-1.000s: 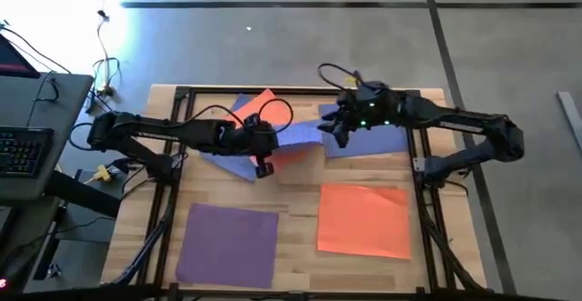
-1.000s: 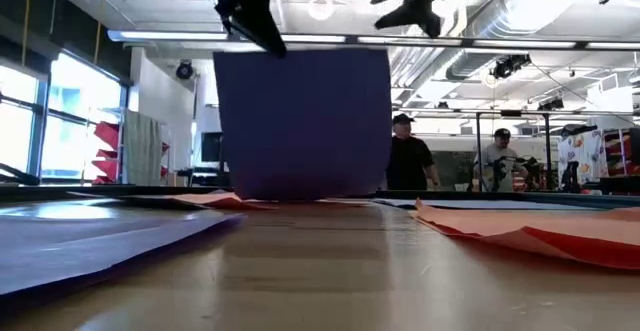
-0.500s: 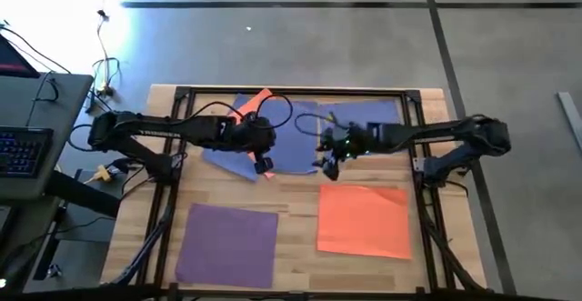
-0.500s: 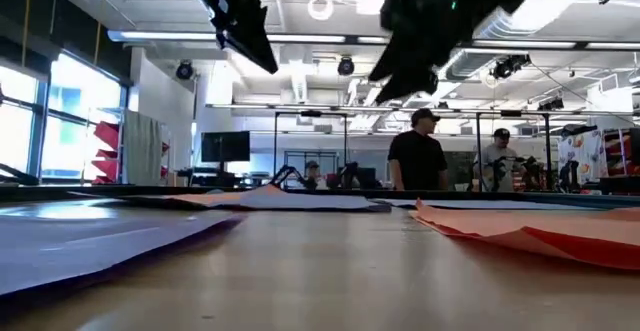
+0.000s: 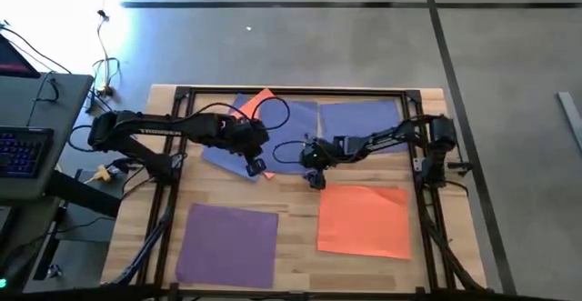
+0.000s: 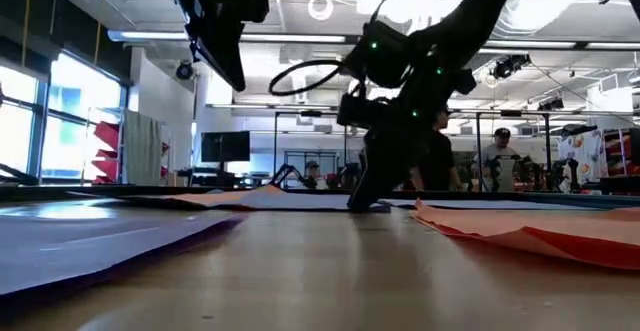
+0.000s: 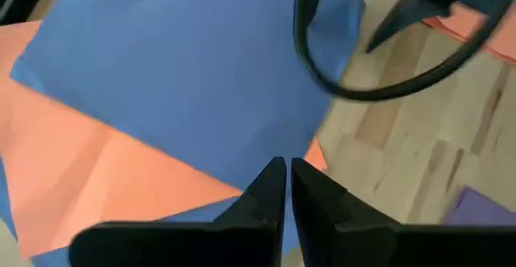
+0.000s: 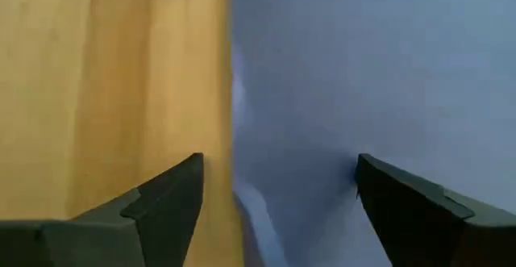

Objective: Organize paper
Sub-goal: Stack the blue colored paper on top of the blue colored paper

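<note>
Reaching low with fingers spread, the right gripper (image 5: 313,166) straddled the blue sheet (image 8: 363,81)'s edge, apparently to square it, while the left gripper (image 7: 284,188) hovered closed and empty above the blue-and-orange pile (image 5: 259,110).

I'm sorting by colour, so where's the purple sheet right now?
In the high view the purple sheet lies flat at the table's near left corner, beside the orange sheet on its right, away from both end effectors.

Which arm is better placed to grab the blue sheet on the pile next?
Probably the right: its gripper is open, down at the blue sheet's near edge. The left gripper is shut, above the pile.
</note>
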Tool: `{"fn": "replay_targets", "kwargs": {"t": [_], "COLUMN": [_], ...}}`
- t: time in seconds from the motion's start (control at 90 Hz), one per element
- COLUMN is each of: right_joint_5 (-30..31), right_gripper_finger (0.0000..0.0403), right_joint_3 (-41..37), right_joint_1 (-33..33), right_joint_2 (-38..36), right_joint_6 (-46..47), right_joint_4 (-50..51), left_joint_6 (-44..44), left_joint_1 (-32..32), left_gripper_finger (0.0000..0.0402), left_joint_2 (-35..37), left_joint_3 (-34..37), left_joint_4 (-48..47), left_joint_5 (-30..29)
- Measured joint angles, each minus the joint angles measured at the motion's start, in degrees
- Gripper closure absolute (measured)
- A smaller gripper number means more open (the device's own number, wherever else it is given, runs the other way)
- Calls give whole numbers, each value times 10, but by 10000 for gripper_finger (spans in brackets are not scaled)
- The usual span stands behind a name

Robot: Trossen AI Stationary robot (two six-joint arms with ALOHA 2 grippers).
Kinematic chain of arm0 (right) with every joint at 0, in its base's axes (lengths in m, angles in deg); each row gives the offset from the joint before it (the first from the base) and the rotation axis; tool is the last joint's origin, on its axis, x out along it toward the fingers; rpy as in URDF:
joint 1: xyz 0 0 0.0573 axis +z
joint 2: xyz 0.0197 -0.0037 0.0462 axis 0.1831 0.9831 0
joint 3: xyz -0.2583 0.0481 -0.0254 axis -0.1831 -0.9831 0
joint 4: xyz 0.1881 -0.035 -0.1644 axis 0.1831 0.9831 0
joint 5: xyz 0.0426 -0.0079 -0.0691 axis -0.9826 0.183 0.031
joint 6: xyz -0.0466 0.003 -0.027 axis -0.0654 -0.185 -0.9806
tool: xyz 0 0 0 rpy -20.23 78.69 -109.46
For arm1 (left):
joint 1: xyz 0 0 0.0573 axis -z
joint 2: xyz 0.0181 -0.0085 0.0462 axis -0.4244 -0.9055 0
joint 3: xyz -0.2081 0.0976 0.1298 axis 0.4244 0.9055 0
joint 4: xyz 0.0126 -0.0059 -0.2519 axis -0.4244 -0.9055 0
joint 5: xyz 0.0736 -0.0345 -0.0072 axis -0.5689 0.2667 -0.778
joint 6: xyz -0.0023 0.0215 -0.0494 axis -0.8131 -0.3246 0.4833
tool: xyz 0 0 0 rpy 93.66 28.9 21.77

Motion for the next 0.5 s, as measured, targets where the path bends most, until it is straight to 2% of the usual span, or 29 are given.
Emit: {"fn": "replay_targets", "kwargs": {"t": [0.133, 0.356, 0.411, 0.5], "right_joint_5": [-4, 8, 7, -10], "right_gripper_finger": [183, 372, 391, 390], "right_joint_3": [3, 4, 4, 13], "right_joint_1": [6, 27, 31, 35], "right_joint_2": [22, 21, 4, -33], "right_joint_6": [10, 60, 82, 139], "right_joint_4": [16, 20, 41, 87], "left_joint_6": [3, 6, 7, 10], "left_joint_1": [2, 2, 2, 2], "left_gripper_finger": [401, 401, 401, 401], "left_joint_2": [0, 5, 11, 23], "left_joint_3": [0, -10, -19, -43], "left_joint_4": [-1, -4, -6, -12], "left_joint_5": [0, -5, -9, -32]}}
